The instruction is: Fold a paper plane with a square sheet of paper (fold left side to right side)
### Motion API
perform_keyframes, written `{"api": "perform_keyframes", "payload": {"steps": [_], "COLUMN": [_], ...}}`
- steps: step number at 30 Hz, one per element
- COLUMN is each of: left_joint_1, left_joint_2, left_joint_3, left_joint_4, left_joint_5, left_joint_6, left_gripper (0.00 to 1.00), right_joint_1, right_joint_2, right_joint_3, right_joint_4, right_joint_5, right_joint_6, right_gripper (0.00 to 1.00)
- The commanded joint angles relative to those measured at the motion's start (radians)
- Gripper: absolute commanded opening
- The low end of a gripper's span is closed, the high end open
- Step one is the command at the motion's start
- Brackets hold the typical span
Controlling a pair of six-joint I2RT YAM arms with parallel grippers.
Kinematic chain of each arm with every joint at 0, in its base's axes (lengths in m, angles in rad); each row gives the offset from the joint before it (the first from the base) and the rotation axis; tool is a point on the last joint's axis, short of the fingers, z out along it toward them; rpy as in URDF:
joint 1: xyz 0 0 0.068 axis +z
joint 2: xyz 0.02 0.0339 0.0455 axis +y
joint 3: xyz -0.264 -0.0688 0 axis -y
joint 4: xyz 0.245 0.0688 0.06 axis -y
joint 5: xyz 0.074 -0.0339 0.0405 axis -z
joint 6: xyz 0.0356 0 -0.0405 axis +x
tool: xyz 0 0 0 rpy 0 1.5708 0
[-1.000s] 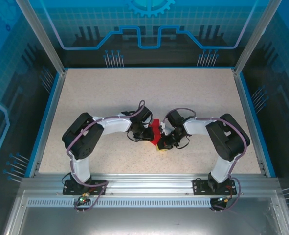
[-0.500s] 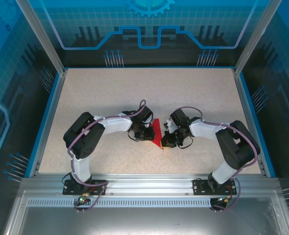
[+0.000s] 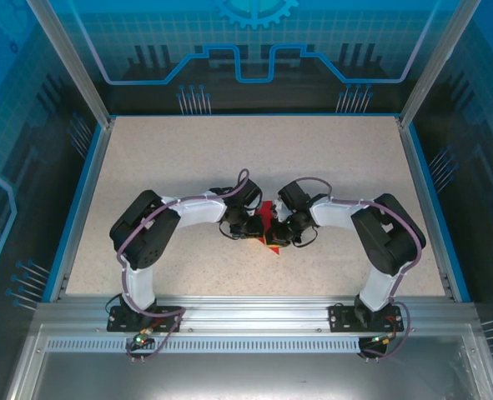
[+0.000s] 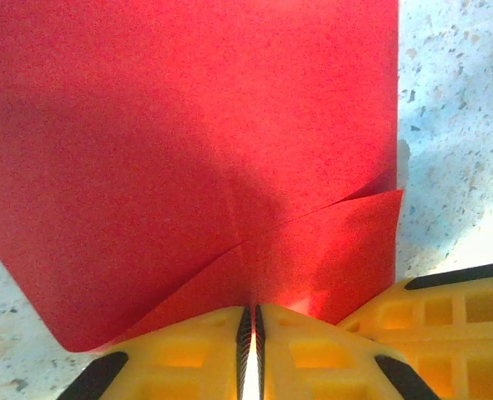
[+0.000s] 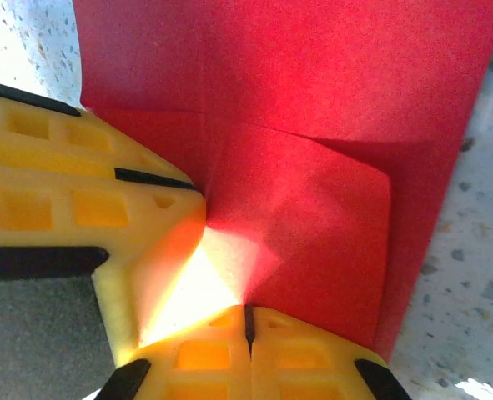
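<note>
A thin bright red sheet of paper (image 4: pixel 188 125), creased, over the speckled pale surface (image 4: pixel 455 100) — left fingers (image 4: pixel 196 350) part open at its edge, right fingers (image 5: pixel 204 358) clamped on it

Bright red square sheet of paper (image 3: pixel 266 218), partly folded, at the middle of the scene

Seen from the left wrist, the square sheet of paper (image 4: pixel 188 142) shows a broad, matte red face, with two slanting creases meeting at its near edge, where flaps overlap. From the right wrist, the paper (image 5: pixel 313 117) carries a folded layer with sharp creases over it, and its right edge runs straight.
</note>
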Motion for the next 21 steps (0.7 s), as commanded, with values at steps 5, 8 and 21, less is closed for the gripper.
{"api": "perform_keyframes", "payload": {"steps": [5,8,21], "left_joint_1": [0.003,0.002,0.003], "left_joint_2": [0.059,0.065,0.067], "left_joint_3": [0.019,0.023,0.036], "left_joint_4": [-0.063,-0.074,-0.08], "left_joint_5": [-0.098,-0.107,-0.106], "left_joint_6": [-0.01,-0.007,-0.007], "left_gripper": [0.16,0.16,0.15], "right_joint_1": [-0.024,-0.048,-0.111], "right_joint_2": [-0.02,-0.057,-0.2], "right_joint_3": [-0.092,-0.147,-0.239], "right_joint_4": [-0.073,-0.082,-0.161], "right_joint_5": [0.051,0.055,0.036], "right_joint_6": [-0.02,-0.027,-0.082], "right_gripper": [0.0,0.0,0.0]}}
